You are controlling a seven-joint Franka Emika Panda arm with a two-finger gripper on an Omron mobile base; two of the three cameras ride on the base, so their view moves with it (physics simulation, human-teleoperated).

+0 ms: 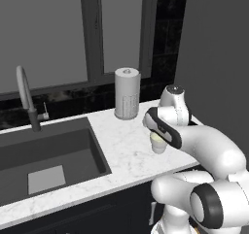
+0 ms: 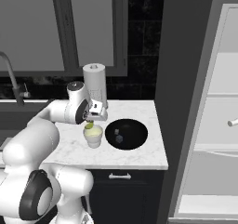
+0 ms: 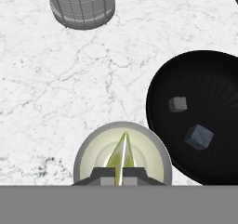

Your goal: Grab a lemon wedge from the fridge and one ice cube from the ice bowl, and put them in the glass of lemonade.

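The white robot arm's two-finger gripper [image 3: 122, 173] hangs directly over the small whitish tapered cup of pale yellow-green lemonade [image 3: 122, 153], its dark fingers clamped together on the tiny pale lemon wedge with a yellow-green edge [image 3: 122, 154]. In the hand view the wedge points up toward twelve o'clock, standing over the middle of the cup's round mouth.

In the right base view the gripper [image 2: 90, 121] sits just above the cup [image 2: 93, 136], with the wedge [image 2: 89, 125] showing as a small green-yellow spot at the cup's rim. The wide, shallow, round black ice bowl [image 2: 126, 134] lies just beside the cup at its three o'clock on the white marble counter [image 2: 139, 155]. Two small grey-blue ice cubes [image 3: 198, 136] rest apart inside the bowl [image 3: 218, 79].

The tall grey-white perforated cylinder [image 2: 95, 86] stands at the cup's twelve o'clock, near the dark window. The tall matte grey fridge [image 2: 186, 79] rises at three o'clock of the counter, its door open on pale shelves [image 2: 218, 148].

In the left base view the cup [image 1: 158, 142] is partly hidden behind the arm, and the dark rectangular sink basin [image 1: 48, 155] lies at its nine o'clock.
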